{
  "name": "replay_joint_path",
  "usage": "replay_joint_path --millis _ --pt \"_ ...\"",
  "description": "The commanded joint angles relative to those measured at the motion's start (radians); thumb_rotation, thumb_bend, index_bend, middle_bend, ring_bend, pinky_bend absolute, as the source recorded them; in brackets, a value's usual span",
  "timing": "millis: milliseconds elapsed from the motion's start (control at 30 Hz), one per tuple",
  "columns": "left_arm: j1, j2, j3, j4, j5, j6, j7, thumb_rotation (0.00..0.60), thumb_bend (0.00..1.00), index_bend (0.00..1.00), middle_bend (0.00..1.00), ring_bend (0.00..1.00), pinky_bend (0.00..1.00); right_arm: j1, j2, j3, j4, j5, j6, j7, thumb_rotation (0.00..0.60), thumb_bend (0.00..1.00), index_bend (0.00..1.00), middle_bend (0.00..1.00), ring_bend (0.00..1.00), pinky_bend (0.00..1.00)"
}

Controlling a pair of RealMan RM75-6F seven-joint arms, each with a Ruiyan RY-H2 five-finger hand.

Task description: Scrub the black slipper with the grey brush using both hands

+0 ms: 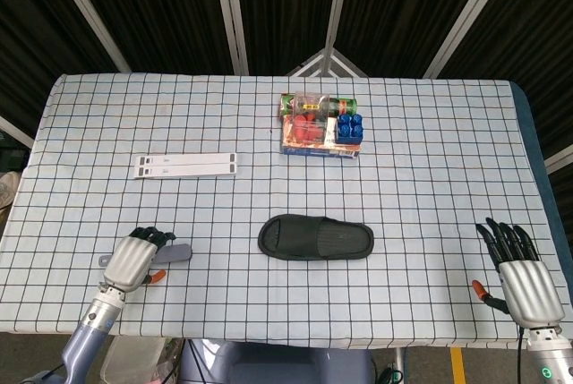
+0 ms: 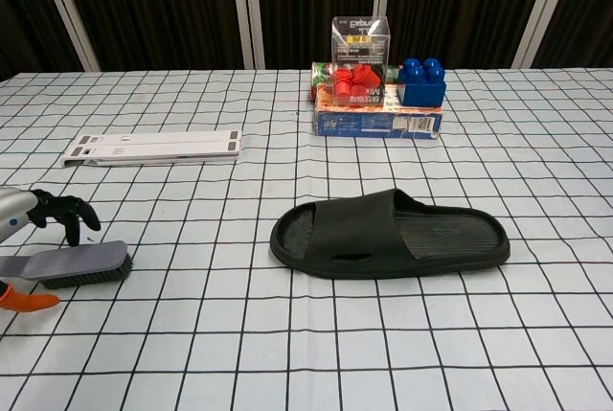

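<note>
The black slipper [image 1: 315, 238] [image 2: 388, 235] lies flat in the middle of the table, toe end to the left. The grey brush [image 2: 77, 262] [image 1: 177, 252] lies bristles down at the front left. My left hand [image 1: 132, 261] [image 2: 43, 215] hovers over the brush handle, dark fingertips [image 2: 77, 217] curled just above it and the orange thumb tip [image 2: 27, 299] on its near side; no grip shows. My right hand [image 1: 518, 277] sits near the table's front right corner, fingers spread and holding nothing, far from the slipper.
A white flat strip [image 1: 185, 165] [image 2: 153, 148] lies at mid left. At the back centre sits a box [image 1: 319, 145] carrying a clear case of red pieces [image 2: 358, 61], a blue block [image 2: 421, 81] and a green can [image 1: 318, 102].
</note>
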Motion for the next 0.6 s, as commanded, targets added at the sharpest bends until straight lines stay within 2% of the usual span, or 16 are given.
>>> replay_joint_path --millis 33,600 --pt "-0.003 -0.002 0.001 0.001 0.0 -0.003 0.002 0.6 0.18 0.32 0.43 0.31 0.33 0.001 -0.001 0.001 0.001 0.002 -0.001 0.0 0.6 0.32 0.0 0.0 0.0 0.0" --pt "-0.01 0.003 0.009 -0.011 0.005 0.0 -0.008 0.6 0.27 0.35 0.46 0.34 0.35 0.001 -0.003 -0.001 -0.002 0.003 -0.003 -0.011 0.6 0.32 0.0 0.0 0.0 0.0"
